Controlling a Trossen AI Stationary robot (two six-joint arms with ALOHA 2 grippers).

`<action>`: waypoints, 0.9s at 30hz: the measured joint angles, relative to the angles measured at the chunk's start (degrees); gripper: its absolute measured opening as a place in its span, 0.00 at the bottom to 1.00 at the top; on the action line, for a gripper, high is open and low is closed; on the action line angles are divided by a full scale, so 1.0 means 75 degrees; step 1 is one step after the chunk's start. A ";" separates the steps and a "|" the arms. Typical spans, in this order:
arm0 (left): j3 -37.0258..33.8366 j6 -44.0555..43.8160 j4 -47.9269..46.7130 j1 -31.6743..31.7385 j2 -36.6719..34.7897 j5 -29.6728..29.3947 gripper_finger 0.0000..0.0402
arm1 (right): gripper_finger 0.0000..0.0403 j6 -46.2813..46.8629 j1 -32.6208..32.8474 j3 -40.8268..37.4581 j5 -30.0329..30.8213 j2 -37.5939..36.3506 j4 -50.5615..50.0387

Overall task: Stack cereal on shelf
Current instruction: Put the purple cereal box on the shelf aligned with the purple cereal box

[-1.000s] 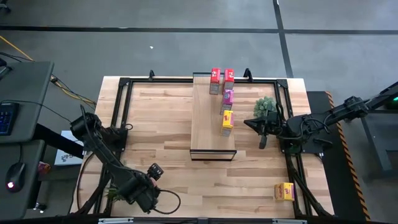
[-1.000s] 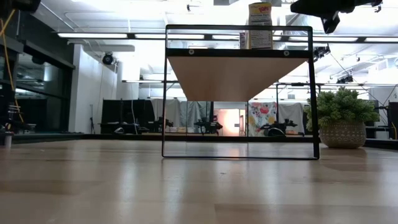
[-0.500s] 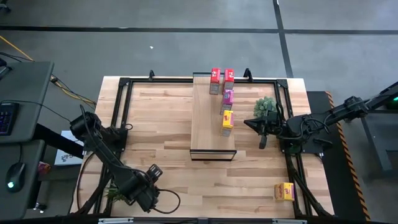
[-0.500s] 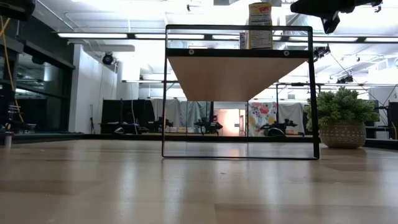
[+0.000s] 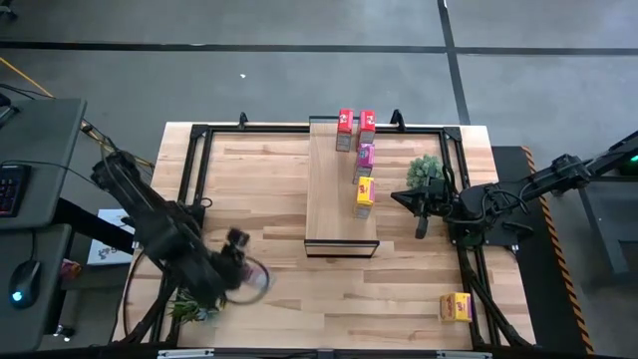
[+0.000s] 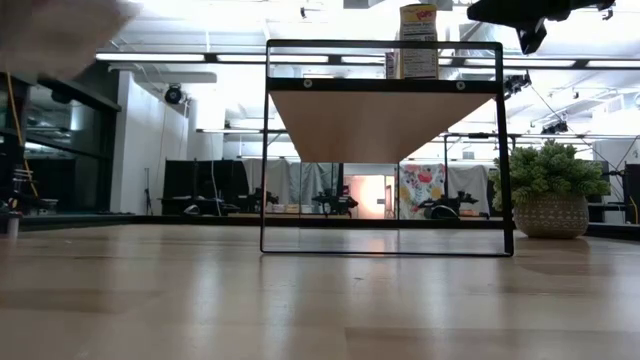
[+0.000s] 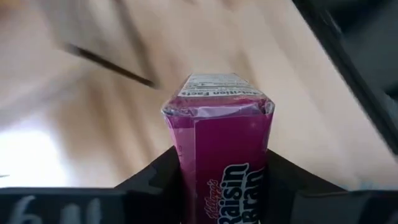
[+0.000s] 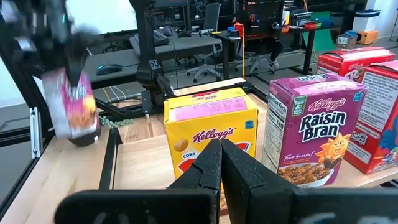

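Left gripper (image 7: 221, 180) pinching pink Raisin Bran box (image 7: 219, 149), upright. Shelf (image 5: 334, 189) lies off to right. Right gripper (image 8: 221, 163) pressed together beside shelf.

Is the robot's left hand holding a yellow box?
No, the left gripper holds a small magenta cardboard Raisin Bran box between its dark fingers.

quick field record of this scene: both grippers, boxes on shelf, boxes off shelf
left gripper: shut on pink box, lifted over the table's front-left area
right gripper: shut, empty, beside the shelf near the plant
on shelf: two red boxes, one pink Raisin Bran box, one yellow box
off shelf: yellow box on table, front right
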 joint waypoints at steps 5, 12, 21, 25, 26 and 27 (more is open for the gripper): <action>0.1148 0.0677 -0.0423 0.0642 -0.0609 -0.2236 0.33 | 0.00 -0.0003 0.0000 0.0000 0.0000 0.0000 0.0000; 0.2546 0.1960 -0.0306 0.3215 0.0027 -0.1494 0.33 | 0.00 -0.0003 0.0000 0.0000 0.0000 -0.0001 0.0000; 0.4262 0.2901 -0.0589 0.5460 0.2093 0.0246 0.33 | 0.00 0.0009 0.0000 0.0000 0.0000 0.0000 -0.0013; 0.4887 0.2707 -0.0556 0.6113 0.2797 0.0251 0.33 | 0.00 0.0015 0.0000 0.0000 -0.0003 0.0000 -0.0080; 0.5022 0.2573 -0.0563 0.6253 0.2944 0.0249 0.33 | 0.00 0.0017 0.0000 0.0000 -0.0003 0.0000 -0.0097; 0.5173 0.2435 -0.0573 0.6389 0.3081 0.0257 0.33 | 0.00 0.0017 0.0000 0.0000 0.0000 0.0000 -0.0117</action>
